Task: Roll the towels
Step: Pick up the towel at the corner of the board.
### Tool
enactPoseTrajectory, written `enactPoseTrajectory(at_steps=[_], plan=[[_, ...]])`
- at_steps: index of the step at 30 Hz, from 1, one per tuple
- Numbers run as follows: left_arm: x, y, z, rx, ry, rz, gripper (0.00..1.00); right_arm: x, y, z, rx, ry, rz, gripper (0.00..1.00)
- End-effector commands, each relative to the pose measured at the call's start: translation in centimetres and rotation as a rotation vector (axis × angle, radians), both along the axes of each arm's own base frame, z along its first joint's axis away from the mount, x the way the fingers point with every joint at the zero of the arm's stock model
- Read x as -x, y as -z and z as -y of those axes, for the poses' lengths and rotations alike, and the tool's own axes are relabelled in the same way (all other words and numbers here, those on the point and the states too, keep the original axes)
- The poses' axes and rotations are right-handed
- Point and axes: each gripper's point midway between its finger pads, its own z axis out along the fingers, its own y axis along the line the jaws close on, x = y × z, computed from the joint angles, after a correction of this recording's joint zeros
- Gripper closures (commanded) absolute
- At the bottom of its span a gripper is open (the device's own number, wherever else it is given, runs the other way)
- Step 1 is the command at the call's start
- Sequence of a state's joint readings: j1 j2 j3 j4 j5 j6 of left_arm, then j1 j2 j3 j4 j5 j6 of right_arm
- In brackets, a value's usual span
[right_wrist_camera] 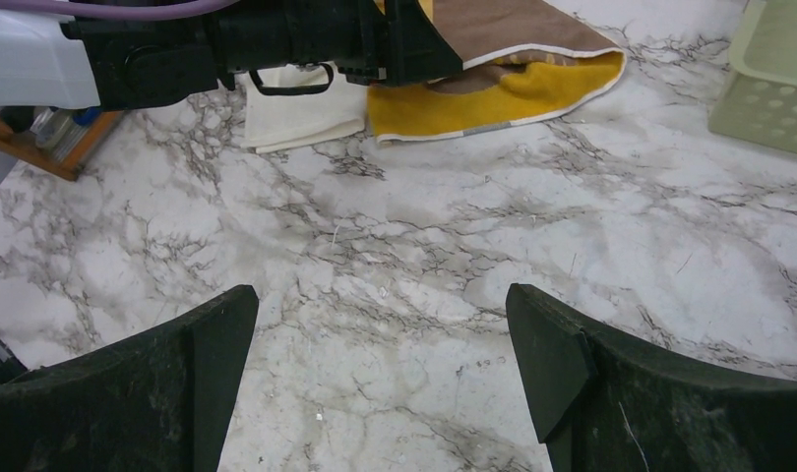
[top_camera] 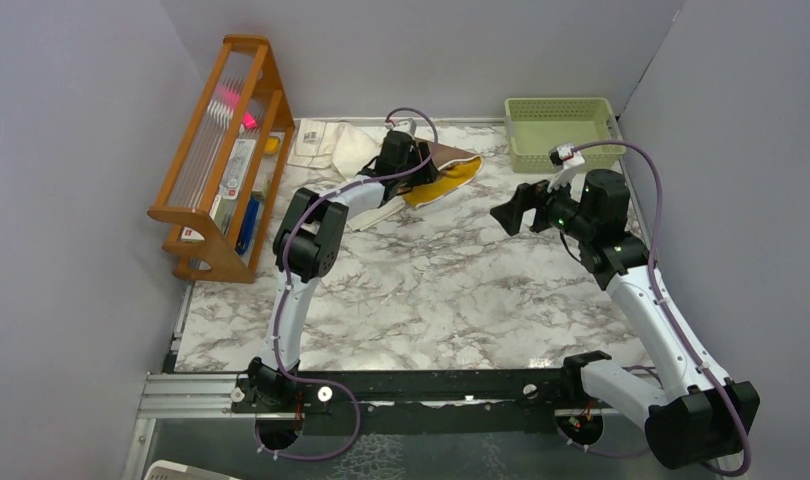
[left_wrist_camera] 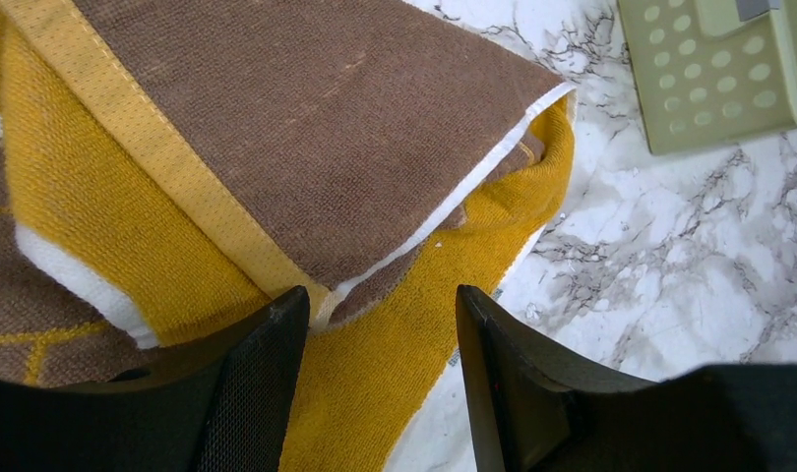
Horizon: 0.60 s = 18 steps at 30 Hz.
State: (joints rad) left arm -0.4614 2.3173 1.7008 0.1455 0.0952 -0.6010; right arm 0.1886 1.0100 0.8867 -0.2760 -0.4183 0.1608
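Light even, diffuse, from overhead; marble table (top_camera: 431, 290) bright and matte, shadows faint, soft-edged. Left wrist view: brown towel (left_wrist_camera: 306, 128) weave sharp; fingers (left_wrist_camera: 257, 393) of left gripper (left_wrist_camera: 380, 300) near-black, underexposed, edges slightly soft. Right wrist view sharp across the tabletop.

No writing can be read in any view. The cream towel (top_camera: 333, 146), at the far left corner of the tabletop (top_camera: 431, 290), carries a small printed patch (top_camera: 309, 135), but its marks are too small to make out. The packets (top_camera: 238, 166) standing in the wooden rack (top_camera: 264, 72) along the left edge show printed faces that are also illegible. A white tag (top_camera: 567, 155) on the right arm's cable shows a dark mark that is unreadable.
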Motion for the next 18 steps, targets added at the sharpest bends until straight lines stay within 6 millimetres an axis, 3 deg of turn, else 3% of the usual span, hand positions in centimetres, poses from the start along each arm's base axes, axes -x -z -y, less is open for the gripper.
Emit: enactPoseTrajectory(at_steps=[1, 18], plan=[[-0.3, 1.6, -0.8, -0.049, -0.054, -0.013, 0.42, 0.0, -0.5, -0.5, -0.018, -0.027, 0.023, 0.0], [-1.2, 5.1, -2.0, -0.14, -0.104, -0.047, 0.49, 0.0, -0.4, 0.6, -0.021, 0.058, 0.027, 0.0]])
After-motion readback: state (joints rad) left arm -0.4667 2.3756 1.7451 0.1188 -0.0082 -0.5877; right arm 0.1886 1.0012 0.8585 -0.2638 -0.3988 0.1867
